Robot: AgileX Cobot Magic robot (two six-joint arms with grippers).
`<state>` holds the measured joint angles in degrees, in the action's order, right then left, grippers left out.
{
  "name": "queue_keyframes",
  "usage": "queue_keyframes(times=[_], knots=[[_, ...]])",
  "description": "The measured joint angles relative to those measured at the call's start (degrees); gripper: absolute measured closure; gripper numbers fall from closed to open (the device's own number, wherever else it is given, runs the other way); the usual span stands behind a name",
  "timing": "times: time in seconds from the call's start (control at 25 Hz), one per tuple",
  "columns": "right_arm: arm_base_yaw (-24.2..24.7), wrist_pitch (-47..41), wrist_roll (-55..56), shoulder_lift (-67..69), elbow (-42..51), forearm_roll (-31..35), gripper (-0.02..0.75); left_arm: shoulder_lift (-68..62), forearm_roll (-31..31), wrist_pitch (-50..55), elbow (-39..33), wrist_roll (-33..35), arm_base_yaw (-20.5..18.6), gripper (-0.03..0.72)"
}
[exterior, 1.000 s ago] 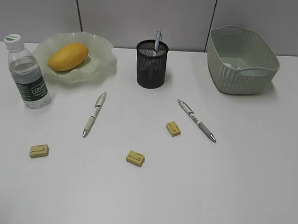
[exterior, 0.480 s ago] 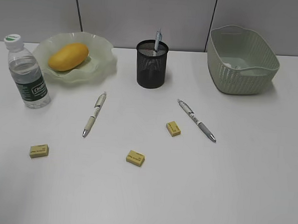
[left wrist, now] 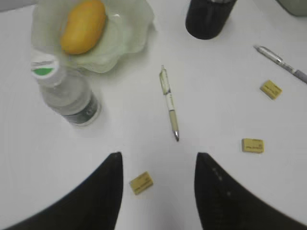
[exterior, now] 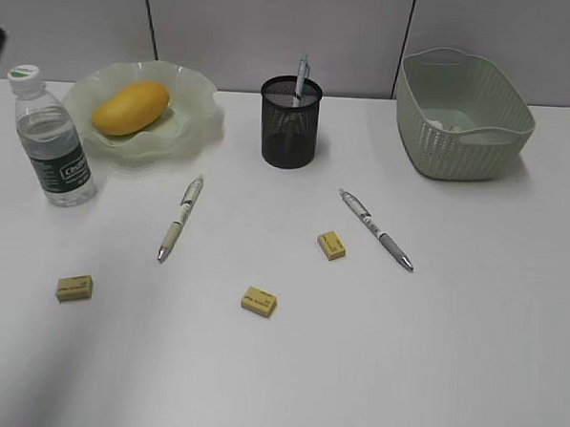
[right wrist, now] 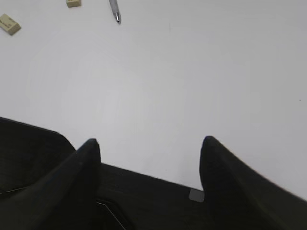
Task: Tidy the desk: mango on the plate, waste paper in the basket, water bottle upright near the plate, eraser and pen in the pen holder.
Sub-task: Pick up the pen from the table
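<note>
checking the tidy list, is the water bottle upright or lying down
Upright: the water bottle stands on its base, white cap on top, on the desk just left of the plate.

The left gripper (left wrist: 158, 189) shows two matte black fingers (left wrist: 103, 196) with smooth, curved outlines that taper to rounded tips, one bearing a faint row of small dots. The right gripper (right wrist: 148, 163) has the same black, blunt-tipped fingers (right wrist: 76, 177), joined to a dark body carrying a small grey square patch.
</note>
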<state>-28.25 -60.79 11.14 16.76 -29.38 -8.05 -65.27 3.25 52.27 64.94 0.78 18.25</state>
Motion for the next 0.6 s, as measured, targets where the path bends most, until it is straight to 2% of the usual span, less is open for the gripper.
queue_keyframes(times=[0.28, 0.6], knots=[[0.0, 0.0, 0.1, 0.0, 0.0, 0.0, 0.225, -15.0, 0.1, 0.3, 2.9, -3.7, 7.5, 0.316], [0.0, 0.0, 0.1, 0.0, 0.0, 0.0, 0.226, -28.7, 0.1, -0.2, 7.0, -4.2, 8.9, 0.316]])
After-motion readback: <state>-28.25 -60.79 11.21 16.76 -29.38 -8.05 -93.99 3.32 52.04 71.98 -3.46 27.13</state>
